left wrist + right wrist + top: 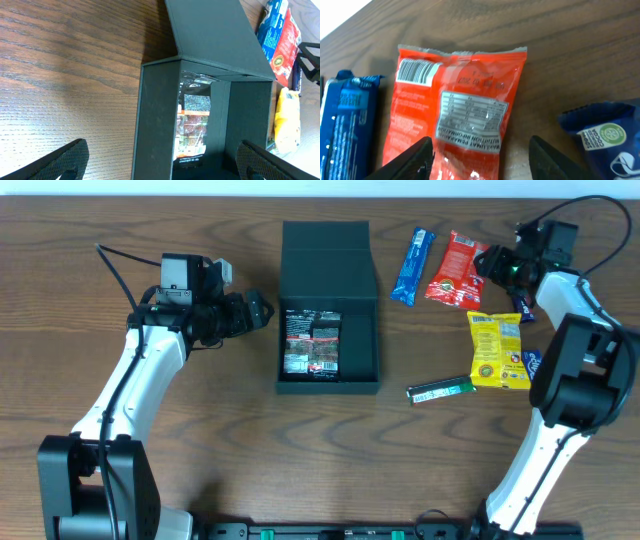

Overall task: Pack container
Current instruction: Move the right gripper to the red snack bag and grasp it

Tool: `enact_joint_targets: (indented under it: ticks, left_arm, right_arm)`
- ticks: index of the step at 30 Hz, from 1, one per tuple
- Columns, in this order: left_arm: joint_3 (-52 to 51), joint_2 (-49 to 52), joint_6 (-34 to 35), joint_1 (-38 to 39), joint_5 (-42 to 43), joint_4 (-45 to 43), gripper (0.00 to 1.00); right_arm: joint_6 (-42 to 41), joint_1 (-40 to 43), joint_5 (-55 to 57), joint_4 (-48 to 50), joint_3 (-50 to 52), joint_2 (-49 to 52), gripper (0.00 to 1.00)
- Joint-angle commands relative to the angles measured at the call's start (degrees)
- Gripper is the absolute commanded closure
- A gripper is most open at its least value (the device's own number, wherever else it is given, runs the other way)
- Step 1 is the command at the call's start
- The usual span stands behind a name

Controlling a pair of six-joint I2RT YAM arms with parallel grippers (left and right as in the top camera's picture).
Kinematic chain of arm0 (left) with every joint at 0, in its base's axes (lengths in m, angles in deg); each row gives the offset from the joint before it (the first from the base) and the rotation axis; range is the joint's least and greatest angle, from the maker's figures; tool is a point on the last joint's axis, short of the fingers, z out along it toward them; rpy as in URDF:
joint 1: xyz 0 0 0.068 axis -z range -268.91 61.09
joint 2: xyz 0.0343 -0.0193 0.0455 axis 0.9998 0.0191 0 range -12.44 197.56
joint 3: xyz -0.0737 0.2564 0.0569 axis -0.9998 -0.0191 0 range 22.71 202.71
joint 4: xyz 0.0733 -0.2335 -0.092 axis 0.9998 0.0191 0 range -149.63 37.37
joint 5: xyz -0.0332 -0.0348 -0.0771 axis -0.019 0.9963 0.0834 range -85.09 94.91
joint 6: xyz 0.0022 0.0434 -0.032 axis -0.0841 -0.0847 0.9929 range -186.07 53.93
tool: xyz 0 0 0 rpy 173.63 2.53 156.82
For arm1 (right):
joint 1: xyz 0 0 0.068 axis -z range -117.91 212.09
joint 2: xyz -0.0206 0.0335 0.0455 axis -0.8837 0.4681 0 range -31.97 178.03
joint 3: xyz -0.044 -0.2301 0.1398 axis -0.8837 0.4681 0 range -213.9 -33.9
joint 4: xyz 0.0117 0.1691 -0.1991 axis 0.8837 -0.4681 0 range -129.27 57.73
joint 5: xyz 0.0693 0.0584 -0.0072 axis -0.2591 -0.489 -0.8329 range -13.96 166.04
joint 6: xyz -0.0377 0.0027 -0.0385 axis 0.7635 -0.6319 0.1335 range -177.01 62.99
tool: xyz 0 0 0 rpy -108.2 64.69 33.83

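1. Overhead: fixed above the table (pixel 200 430), facing down and forward. It is far enough to take in both arms and most of the surface, with the arm bases at the near edge.
2. Left wrist: close, over the surface's middle, slanting down onto the container (pixel 160 125) from its left side. The left gripper (pixel 161 144) shows as two fingers (pixel 60 160) in the frame's bottom corners.
3. Right wrist: very close above the far right corner, facing down on the red packet (pixel 455 115). The right gripper (pixel 480 140) fingers (pixel 415 160) sit at the frame's bottom.
4. Shared: overhead and left wrist both take in the container. All three take in the red packet and the blue bar (pixel 345 125) just beside it.
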Motion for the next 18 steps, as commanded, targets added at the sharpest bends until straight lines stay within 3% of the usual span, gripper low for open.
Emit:
enact_joint_targets:
  ticks: [1,7,10,15,18]
  left_arm:
    - [0.0,0.7,-0.2,-0.1,1.1,0.0,0.05]
    - [0.0,0.7,-0.2,-0.1,1.1,0.0,0.05]
    - [0.0,0.7,-0.2,-0.1,1.1,0.0,0.05]
    - [0.0,0.7,-0.2,-0.1,1.1,0.0,0.05]
    - [0.0,0.7,-0.2,-0.1,1.1,0.0,0.05]
  right_arm:
    - [-2.8,-1.0,-0.4,1.0,-0.9,1.9,0.40]
    - [-2.8,-2.1,-0.4,1.2,-0.9,2.1,0.47]
    - [-2.8,-2.4,-0.5,1.0,-0.9,2.1,0.56]
    - [-2.8,-2.4,-0.5,0.6,-0.9,2.2,0.78]
    - [-2.8,-2.4,-0.5,-0.1,-0.9,2.6,0.99]
